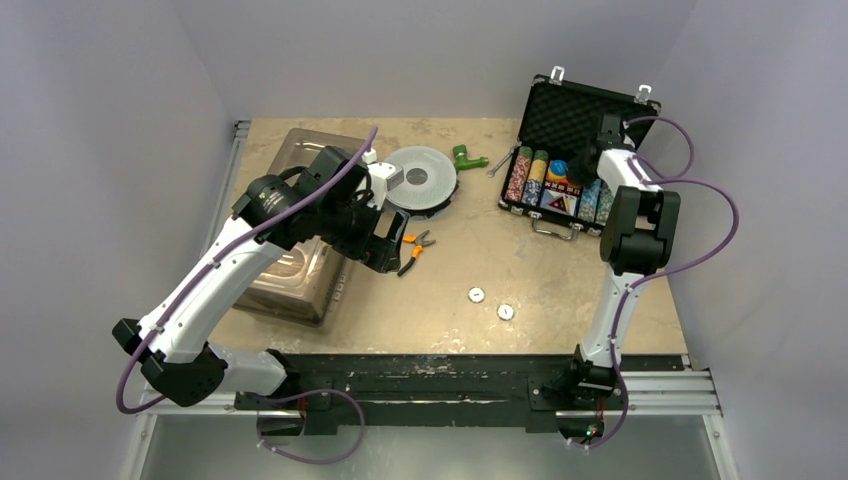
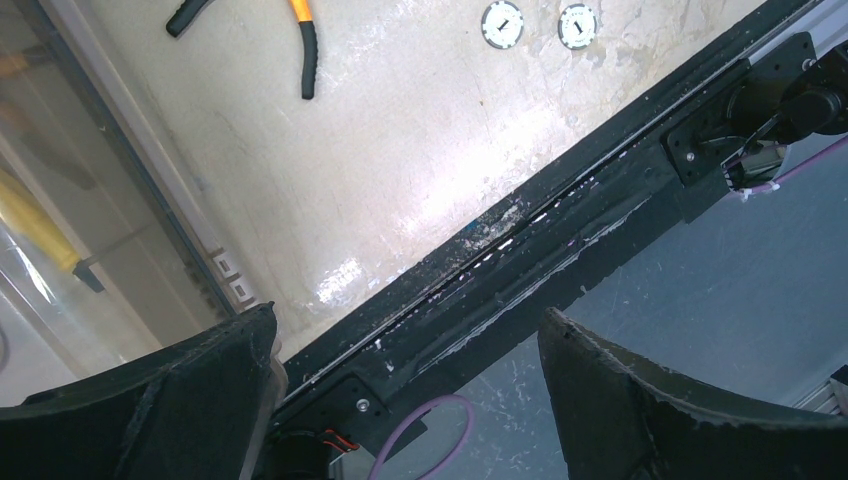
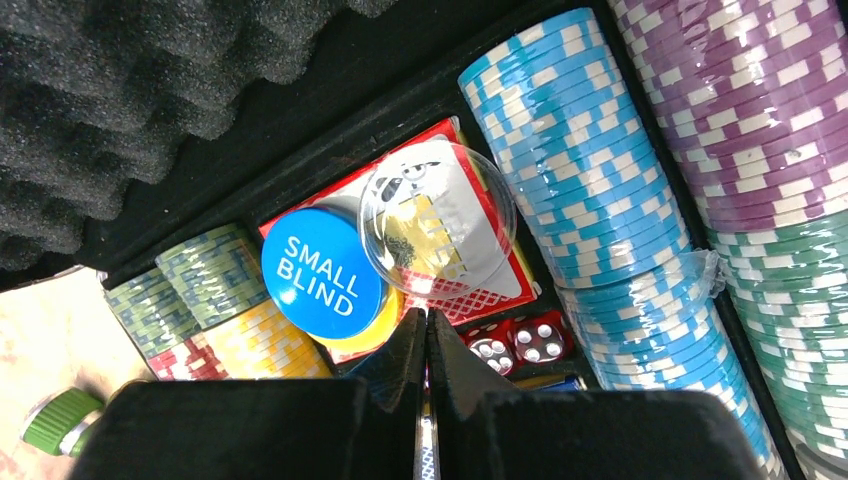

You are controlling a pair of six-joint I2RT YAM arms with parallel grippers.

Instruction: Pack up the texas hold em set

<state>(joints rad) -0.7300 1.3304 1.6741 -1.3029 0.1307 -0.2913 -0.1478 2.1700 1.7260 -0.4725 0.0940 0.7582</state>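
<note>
Top external: mounted high, above and behind the arm bases, looking down and forward. Far view. It takes in the whole tabletop (image 1: 450, 270), both arms and the walls around.

Left wrist: sits just behind the left claw (image 2: 405, 335), fingers at the bottom of frame. Faces down and back toward the black rail (image 2: 560, 235) at the near edge. Fairly near. Shares with the top view the orange-handled pliers (image 2: 306, 45) and two white round buttons (image 2: 502, 23).

Right wrist: behind the right claw (image 3: 427, 330), very near, looking into the open briefcase (image 3: 150, 80). Shares with the top view the chip rows (image 3: 590, 170) and blue SMALL BLIND button (image 3: 322, 272).
</note>
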